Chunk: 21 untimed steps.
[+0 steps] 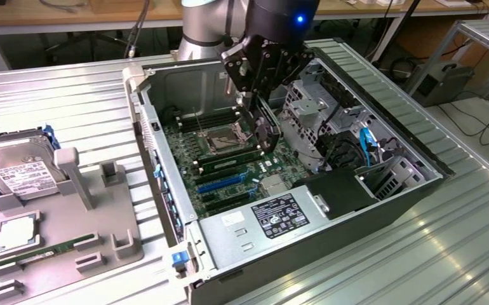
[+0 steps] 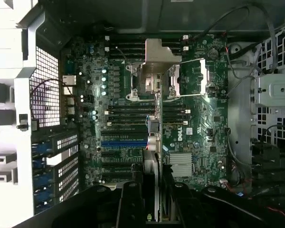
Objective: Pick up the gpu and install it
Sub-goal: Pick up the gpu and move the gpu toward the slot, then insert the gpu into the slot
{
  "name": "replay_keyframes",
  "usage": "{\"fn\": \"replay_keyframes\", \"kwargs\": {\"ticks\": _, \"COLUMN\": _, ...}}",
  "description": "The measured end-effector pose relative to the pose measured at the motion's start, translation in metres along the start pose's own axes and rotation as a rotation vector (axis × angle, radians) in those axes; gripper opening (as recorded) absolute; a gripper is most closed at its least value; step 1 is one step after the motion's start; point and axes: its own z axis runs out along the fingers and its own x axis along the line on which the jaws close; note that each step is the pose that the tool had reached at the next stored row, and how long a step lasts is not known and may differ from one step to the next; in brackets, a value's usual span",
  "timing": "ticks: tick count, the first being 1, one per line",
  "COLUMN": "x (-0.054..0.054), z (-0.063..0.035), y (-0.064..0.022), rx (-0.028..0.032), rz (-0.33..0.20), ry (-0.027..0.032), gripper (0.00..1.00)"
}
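Exterior view: gripper (image 1: 258,95) above open case (image 1: 151,127), pinching gpu (image 1: 267,130) at its upper end. Card held on edge, upright, lower end just beside socket (image 1: 227,136), on exterior view's right of it, over board (image 1: 227,166); contact with board impossible to tell. Blue slots (image 1: 223,184) nearer the camera, apart from card. Outside case, at exterior view's left, grey tray (image 1: 66,210) with hard drive (image 1: 16,171) and RAM stick (image 1: 46,248) in place.

Wrist view: gripper (image 2: 151,205) with fingers (image 2: 130,204) pressed on either face of gpu (image 2: 152,176), seen edge-on as a thin line reaching toward socket (image 2: 156,78), past end of blue slots (image 2: 123,143) on board (image 2: 194,128).
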Motion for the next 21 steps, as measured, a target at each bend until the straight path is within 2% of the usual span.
{"fn": "replay_keyframes", "kwargs": {"ticks": 3, "x": -0.0029, "z": 0.0013, "y": 0.0, "rx": 0.0, "rz": -0.013, "ry": 0.0218, "gripper": 0.26}}
{"fn": "replay_keyframes", "kwargs": {"ticks": 5, "x": -0.0031, "z": 0.0019, "y": 0.0, "rx": 0.0003, "rz": -0.016, "ry": 0.0269, "gripper": 0.26}}
{"fn": "replay_keyframes", "kwargs": {"ticks": 21, "x": -0.0032, "z": 0.0019, "y": 0.0, "rx": 0.0005, "rz": -0.034, "ry": 0.029, "gripper": 0.26}}
